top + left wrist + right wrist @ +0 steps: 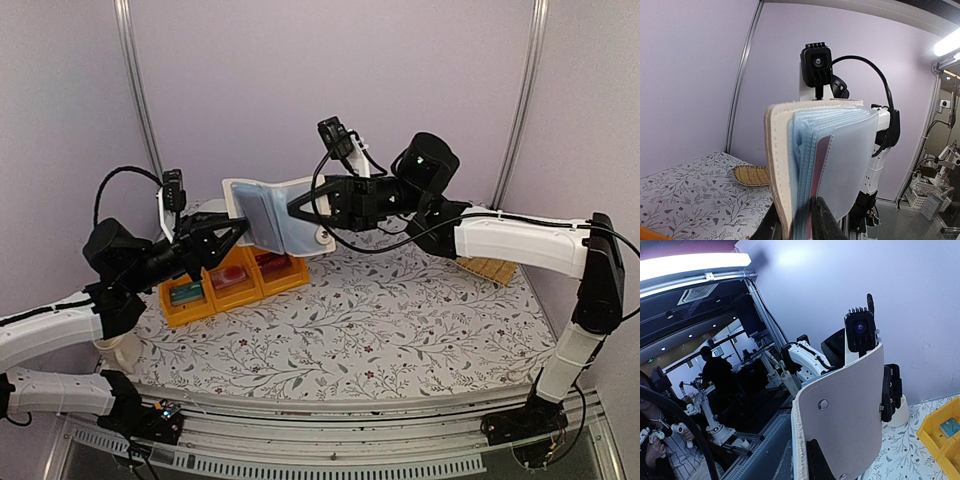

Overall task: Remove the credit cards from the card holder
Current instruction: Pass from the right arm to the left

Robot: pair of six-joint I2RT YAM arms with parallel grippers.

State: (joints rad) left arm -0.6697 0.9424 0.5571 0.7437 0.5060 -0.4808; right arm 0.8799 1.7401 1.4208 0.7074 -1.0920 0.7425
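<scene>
- Card holder [268, 215] hangs between my 2 end effectors.
- Right end effector [296, 208] clenches its whitish cover [850, 405].
- Left end effector [240, 228] straddles the leaves [805, 150]; whether I grip them, I cannot tell.

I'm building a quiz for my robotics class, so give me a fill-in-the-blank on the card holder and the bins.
The card holder is held up in the ___, above the table. The right claw grips its ___ cover. A teal card lies in a ___ bin.
Missing words: air; white; yellow.
</scene>
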